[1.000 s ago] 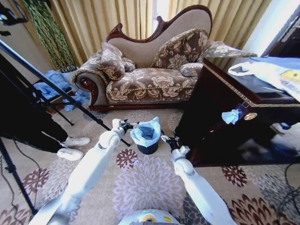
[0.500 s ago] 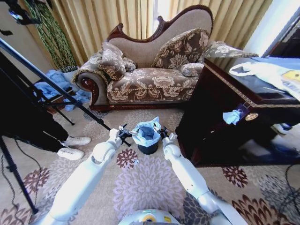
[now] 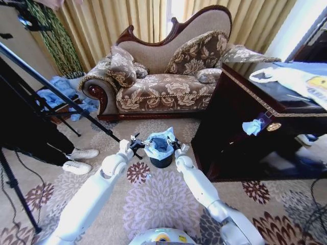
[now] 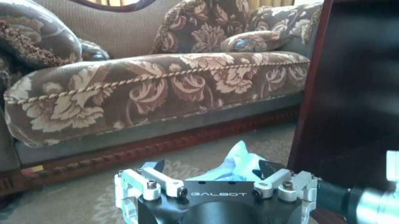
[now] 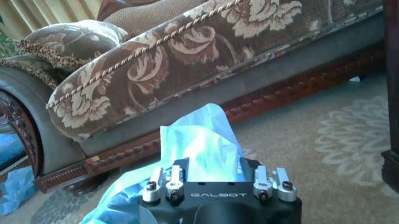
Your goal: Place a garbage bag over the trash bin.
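Note:
The black trash bin (image 3: pixel 161 162) stands on the carpet in front of the sofa. The pale-blue garbage bag (image 3: pixel 158 142) sits in its mouth, its film bunched up above the rim. My left gripper (image 3: pixel 137 144) is at the bag's left edge; in the left wrist view it (image 4: pixel 213 169) is open, with a peak of the bag (image 4: pixel 240 158) between its fingers. At the bag's right edge is my right gripper (image 3: pixel 173 146). In the right wrist view it (image 5: pixel 209 171) is closing on the bag (image 5: pixel 201 140), whose film rises out of the jaws.
A floral sofa (image 3: pixel 163 92) stands behind the bin. A dark wooden cabinet (image 3: pixel 255 117) is close on the right, with a white plastic bag (image 3: pixel 301 79) on top. Tripod legs (image 3: pixel 61 97) and a person's white shoes (image 3: pixel 79 159) are to the left. Patterned carpet lies in front.
The right arm has closed in on the bag. The right gripper came from the bin's lower right up to the bag's right edge. The bag's rim now looks narrower.

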Controlling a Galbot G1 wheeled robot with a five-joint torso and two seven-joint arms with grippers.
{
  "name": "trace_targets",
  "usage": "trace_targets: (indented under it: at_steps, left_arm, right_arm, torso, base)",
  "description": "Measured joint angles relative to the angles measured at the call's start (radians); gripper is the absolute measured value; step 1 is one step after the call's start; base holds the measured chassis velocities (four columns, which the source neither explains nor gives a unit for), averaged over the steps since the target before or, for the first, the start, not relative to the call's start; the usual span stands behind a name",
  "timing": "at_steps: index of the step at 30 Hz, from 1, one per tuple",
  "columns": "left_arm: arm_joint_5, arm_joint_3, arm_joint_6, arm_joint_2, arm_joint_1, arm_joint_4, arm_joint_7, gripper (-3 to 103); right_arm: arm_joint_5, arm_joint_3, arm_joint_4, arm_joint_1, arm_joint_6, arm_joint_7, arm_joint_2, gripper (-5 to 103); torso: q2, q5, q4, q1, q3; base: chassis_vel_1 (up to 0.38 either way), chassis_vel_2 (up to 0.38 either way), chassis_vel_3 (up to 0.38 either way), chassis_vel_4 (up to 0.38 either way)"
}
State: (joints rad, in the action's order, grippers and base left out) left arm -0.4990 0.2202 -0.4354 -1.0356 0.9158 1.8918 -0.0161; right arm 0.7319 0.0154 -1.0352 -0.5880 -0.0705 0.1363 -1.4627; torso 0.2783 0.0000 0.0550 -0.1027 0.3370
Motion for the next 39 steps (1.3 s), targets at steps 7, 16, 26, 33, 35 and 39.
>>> trace_targets:
  at_steps: [7, 16, 26, 33, 35, 39]
  left_arm:
    - [0.009, 0.007, 0.010, -0.008, 0.017, 0.010, 0.041, 100]
    - [0.010, 0.007, 0.018, -0.016, 0.025, 0.013, 0.060, 100]
    - [0.010, 0.007, 0.042, -0.023, 0.064, 0.035, 0.061, 100]
    - [0.006, 0.008, 0.044, -0.032, 0.074, 0.048, 0.060, 100]
    - [0.004, 0.008, 0.044, -0.037, 0.075, 0.051, 0.060, 100]
    - [-0.002, 0.010, 0.045, -0.038, 0.074, 0.056, 0.058, 100]
  right_arm:
    - [-0.001, 0.004, 0.026, 0.008, -0.004, 0.015, 0.001, 26]
    - [-0.001, 0.013, 0.062, 0.027, -0.006, 0.038, 0.010, 1]
    - [-0.027, 0.023, 0.135, 0.039, -0.004, 0.041, 0.012, 0]
    - [-0.079, 0.027, 0.204, 0.045, -0.016, 0.022, 0.005, 0]
    - [-0.095, 0.025, 0.208, 0.037, -0.017, 0.016, 0.005, 0]
    - [-0.113, 0.018, 0.208, 0.023, -0.015, 0.004, 0.010, 0]
  torso:
    - [0.000, 0.0001, 0.0000, 0.000, 0.000]
    - [0.000, 0.0001, 0.0000, 0.000, 0.000]
    - [0.000, 0.0000, -0.0001, 0.000, 0.000]
    - [0.000, 0.0001, 0.0000, 0.000, 0.000]
    - [0.000, 0.0000, 0.0000, 0.000, 0.000]
    - [0.000, 0.0000, 0.0000, 0.000, 0.000]
  base:
    - [0.000, 0.000, 0.000, 0.000]
    - [0.000, 0.000, 0.000, 0.000]
    - [0.000, 0.000, 0.000, 0.000]
    - [0.000, 0.000, 0.000, 0.000]
    - [0.000, 0.000, 0.000, 0.000]
    - [0.000, 0.000, 0.000, 0.000]
